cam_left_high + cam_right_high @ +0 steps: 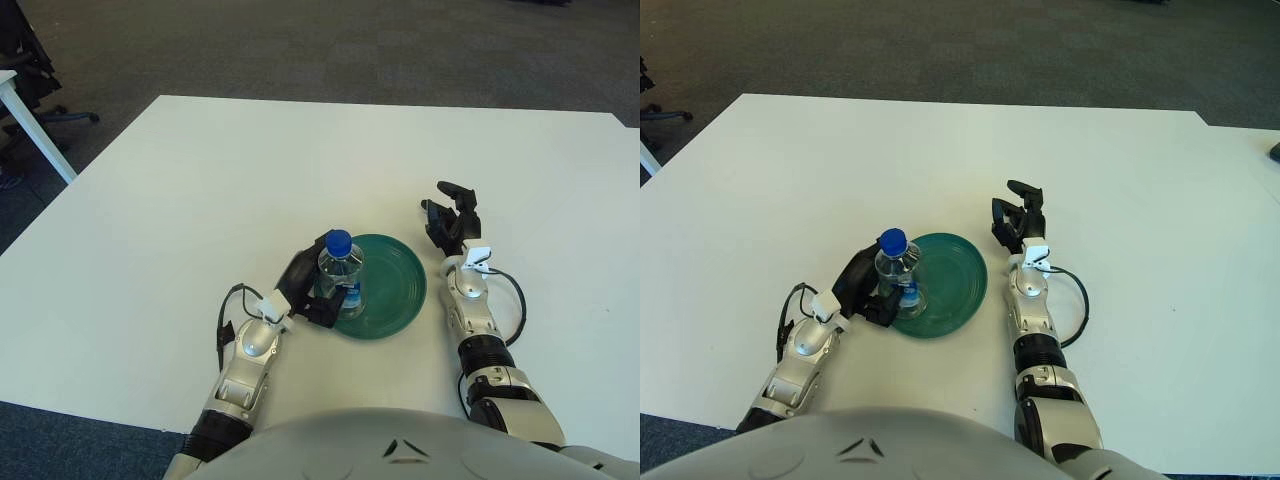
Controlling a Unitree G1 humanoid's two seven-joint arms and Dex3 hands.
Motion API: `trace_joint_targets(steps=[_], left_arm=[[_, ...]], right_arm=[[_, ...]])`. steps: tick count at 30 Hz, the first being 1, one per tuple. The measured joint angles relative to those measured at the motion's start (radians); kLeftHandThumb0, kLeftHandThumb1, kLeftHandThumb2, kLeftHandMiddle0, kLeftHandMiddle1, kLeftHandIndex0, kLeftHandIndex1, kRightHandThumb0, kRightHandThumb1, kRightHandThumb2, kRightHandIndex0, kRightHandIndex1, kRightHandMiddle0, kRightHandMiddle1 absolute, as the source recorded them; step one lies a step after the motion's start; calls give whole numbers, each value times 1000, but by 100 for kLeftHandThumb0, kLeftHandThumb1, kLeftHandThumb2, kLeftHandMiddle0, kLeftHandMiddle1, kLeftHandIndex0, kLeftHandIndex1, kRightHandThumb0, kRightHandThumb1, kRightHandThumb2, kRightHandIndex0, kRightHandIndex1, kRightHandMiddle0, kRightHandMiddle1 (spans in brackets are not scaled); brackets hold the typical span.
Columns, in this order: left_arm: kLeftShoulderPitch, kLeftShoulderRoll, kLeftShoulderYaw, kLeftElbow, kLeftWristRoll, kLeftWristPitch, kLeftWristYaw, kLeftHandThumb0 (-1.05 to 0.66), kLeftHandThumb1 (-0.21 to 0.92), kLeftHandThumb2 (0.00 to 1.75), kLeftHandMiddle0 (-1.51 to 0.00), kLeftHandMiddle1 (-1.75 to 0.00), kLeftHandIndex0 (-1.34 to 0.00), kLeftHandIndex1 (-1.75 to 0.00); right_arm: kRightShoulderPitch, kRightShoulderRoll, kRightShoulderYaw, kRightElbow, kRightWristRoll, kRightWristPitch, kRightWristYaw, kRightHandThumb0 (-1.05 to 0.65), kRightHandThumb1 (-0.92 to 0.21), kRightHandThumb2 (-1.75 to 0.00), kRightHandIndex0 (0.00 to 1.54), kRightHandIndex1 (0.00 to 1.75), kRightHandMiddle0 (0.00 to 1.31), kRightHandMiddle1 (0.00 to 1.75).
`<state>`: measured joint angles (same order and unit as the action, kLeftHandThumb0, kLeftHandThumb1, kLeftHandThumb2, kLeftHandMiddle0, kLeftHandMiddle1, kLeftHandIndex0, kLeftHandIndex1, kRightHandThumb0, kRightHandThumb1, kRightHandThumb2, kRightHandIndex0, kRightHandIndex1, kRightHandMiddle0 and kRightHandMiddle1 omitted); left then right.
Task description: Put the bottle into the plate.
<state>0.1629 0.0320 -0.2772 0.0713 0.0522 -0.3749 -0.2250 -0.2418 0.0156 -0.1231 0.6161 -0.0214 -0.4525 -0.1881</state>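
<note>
A clear plastic bottle [341,273] with a blue cap stands upright at the left edge of a dark green plate [388,287] near the table's front. My left hand [308,290] is wrapped around the bottle's lower half from the left, fingers curled on it. My right hand [450,217] shows just right of the plate, fingers spread and holding nothing.
The white table [250,170] stretches far back and to both sides. A white desk leg [35,125] and an office chair base [65,116] stand on the dark carpet at the far left.
</note>
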Motion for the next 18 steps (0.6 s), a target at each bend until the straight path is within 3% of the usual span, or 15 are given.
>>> trace_joint_targets(steps=[18], left_arm=[[-35, -17, 1, 29, 64, -25, 47, -4, 40, 111, -119, -175, -92, -175]], right_arm=[[-11, 1, 23, 17, -30, -17, -28, -46, -92, -47, 44, 64, 11, 115]])
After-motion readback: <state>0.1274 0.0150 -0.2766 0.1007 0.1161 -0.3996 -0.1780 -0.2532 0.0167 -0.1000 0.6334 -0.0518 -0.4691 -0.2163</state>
